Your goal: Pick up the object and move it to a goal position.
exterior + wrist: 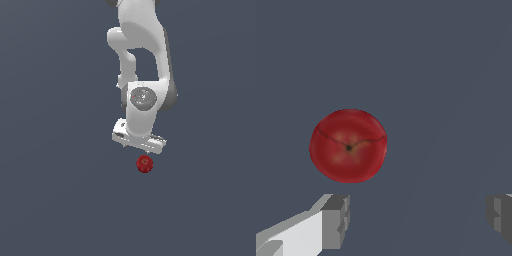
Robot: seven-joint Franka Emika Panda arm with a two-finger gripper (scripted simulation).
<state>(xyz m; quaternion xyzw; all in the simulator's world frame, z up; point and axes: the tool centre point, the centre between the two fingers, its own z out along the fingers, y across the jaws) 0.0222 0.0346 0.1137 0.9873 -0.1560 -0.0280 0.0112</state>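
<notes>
Nearest in the wrist view, the jaws of the gripper [418,220] are being held wide apart, empty. Beyond them, left of centre, the object [348,145] is lying on the worktop [456,75]. It is judged light, rigid, glossy and slippery; its rounded sides are best squeezed at mid-height.

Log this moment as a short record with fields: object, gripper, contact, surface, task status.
object: dark-red apple-like object, dimpled top toward the wrist camera, lying on the surface
gripper: white gripper, open, fingers set wide apart
contact: none visible; the object lies outside the gap between the fingers, off toward one finger
surface: plain dark grey-blue floor
arm: white Panda arm reaching down, object just below the gripper in the exterior view
task status: object not yet grasped; no goal marker visible
</notes>
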